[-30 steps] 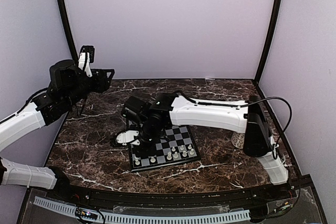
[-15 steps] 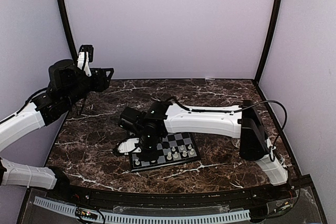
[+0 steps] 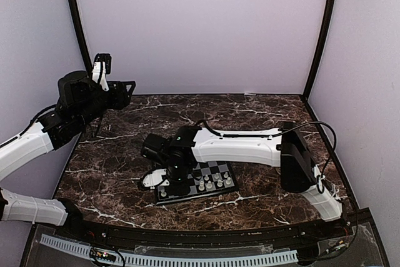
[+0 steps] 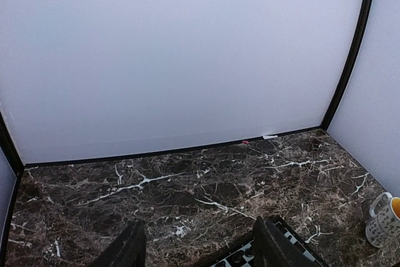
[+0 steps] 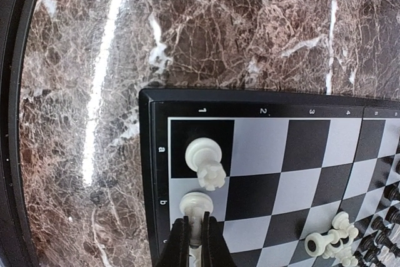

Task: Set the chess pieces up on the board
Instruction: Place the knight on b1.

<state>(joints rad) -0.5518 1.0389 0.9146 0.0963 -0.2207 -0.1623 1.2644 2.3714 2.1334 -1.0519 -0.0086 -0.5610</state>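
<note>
The board [image 3: 215, 170] lies on the marble table near the front middle, with several white chess pieces [image 3: 201, 185] along its near row. In the right wrist view the board's corner [image 5: 153, 101] shows, with a white rook [image 5: 207, 160] on square a1. My right gripper [image 5: 194, 232] is shut on a white piece [image 5: 197, 204] that stands on square b1; in the top view it [image 3: 169, 182] is low over the board's left near corner. More white and black pieces [image 5: 331, 236] stand at the lower right. My left gripper [image 3: 109, 82] is open and empty, raised at the far left.
A patterned mug [image 4: 386, 218] with a yellow inside stands at the table's right side; the right arm [image 3: 250, 145] partly hides it in the top view. Pale walls with black posts [image 3: 319, 35] enclose the table.
My right gripper has moved toward the board's left near corner and come down onto it. The left arm has not moved.
</note>
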